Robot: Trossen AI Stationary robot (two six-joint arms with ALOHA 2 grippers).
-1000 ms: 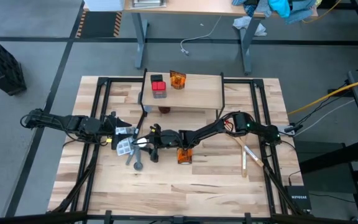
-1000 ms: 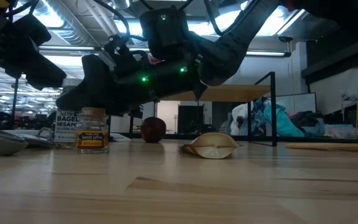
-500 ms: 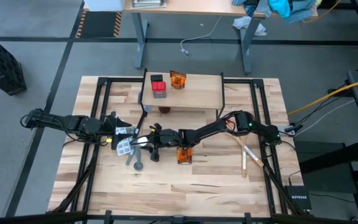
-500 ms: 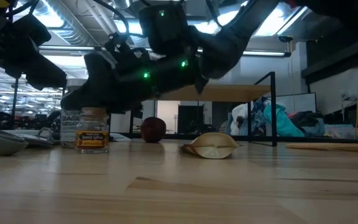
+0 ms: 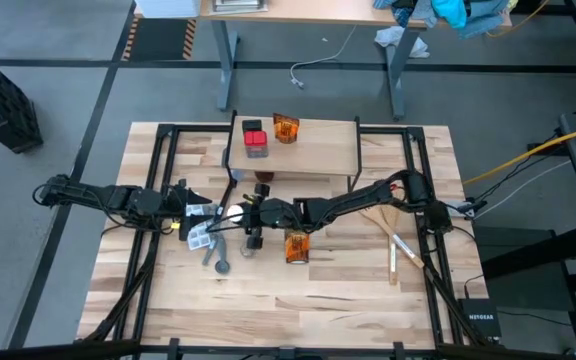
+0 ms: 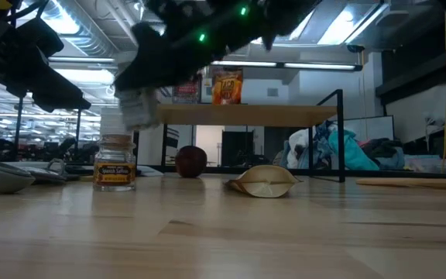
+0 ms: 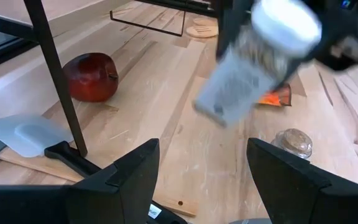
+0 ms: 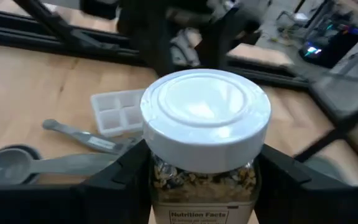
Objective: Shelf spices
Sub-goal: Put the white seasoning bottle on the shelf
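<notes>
My right gripper (image 5: pixel 252 213) is shut on the white-capped spice jar (image 8: pixel 205 118) and holds it in the air over the table, near the shelf's front edge. The shelf (image 5: pixel 313 150), a light-wood board on black legs, carries a red-topped box (image 5: pixel 254 138) and an orange packet (image 5: pixel 286 128). A small brown-lidded jar (image 6: pixel 114 163) stands on the table below the lifted jar. Another orange packet (image 5: pixel 296 247) lies on the table. My left gripper (image 7: pixel 197 180) is open and waits left of them, touching nothing. My right gripper pinches the white-capped jar between its two fingers (image 8: pixel 120 177), on the jar's body just below the cap (image 8: pixel 166 171). The fingers come level from the table's right. The jar (image 7: pixel 247 68) is lifted clear and tilted, cap end higher.
A dark red round thing (image 7: pixel 91 78) sits under the shelf by a black leg (image 7: pixel 58 74). A pale grey tray (image 5: pixel 200 235) and a grey spoon (image 5: pixel 218 262) lie near my left gripper. A wooden spatula (image 5: pixel 393 240) lies to the right. Free room along the near edge.
My right gripper has risen and moved a little toward the far edge and the shelf, carrying the white-capped jar. The jar stood on the table behind the small jar; now it is lifted clear and tilted. The small jar has stayed in place.
</notes>
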